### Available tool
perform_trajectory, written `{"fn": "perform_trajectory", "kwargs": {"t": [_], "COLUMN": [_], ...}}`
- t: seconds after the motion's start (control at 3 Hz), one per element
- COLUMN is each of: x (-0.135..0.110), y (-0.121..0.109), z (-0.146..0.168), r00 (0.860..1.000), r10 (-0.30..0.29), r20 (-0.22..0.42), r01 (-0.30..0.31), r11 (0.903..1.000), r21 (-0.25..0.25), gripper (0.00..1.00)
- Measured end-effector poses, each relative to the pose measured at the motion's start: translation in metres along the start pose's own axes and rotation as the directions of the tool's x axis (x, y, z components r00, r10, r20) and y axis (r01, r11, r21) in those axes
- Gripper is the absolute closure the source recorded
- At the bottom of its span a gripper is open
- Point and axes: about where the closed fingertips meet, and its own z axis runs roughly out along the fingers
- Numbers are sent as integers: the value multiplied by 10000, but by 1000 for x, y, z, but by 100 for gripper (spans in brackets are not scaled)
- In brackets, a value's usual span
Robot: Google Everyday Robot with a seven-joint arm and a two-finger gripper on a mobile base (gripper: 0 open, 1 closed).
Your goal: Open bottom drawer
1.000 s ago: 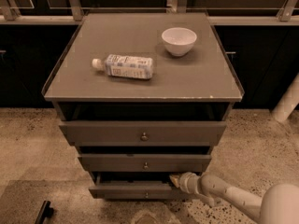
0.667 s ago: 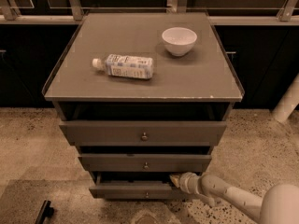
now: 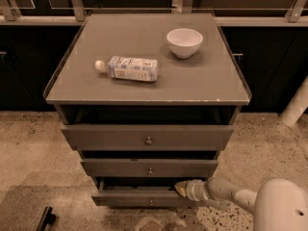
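Note:
The grey-brown cabinet has three drawers. The bottom drawer (image 3: 130, 197) is the lowest and narrowest; its front stands out a little from the cabinet, with a small round knob (image 3: 151, 203) at its centre and a dark gap above it. My gripper (image 3: 182, 188) is at the end of the white arm that reaches in from the lower right. It sits at the top edge of the bottom drawer's front, right of the knob. The middle drawer (image 3: 149, 167) and top drawer (image 3: 147, 137) are above it.
A plastic bottle (image 3: 129, 69) lies on its side on the cabinet top, and a white bowl (image 3: 184, 42) stands behind it to the right. A white post (image 3: 296, 105) stands at the right. A dark object (image 3: 45, 218) lies on the speckled floor at the lower left.

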Motion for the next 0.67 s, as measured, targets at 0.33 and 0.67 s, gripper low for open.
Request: {"fn": "perform_trajectory", "kwargs": {"t": [0.33, 0.67], "x": [3, 24], "y": [1, 7], "z": [-1, -19], "r00": [10000, 9993], "r10": [-31, 373], "r20": [-93, -78], "r01": [31, -377], "r11": [9999, 9974], "r21": [-96, -608], "gripper": [100, 100]}}
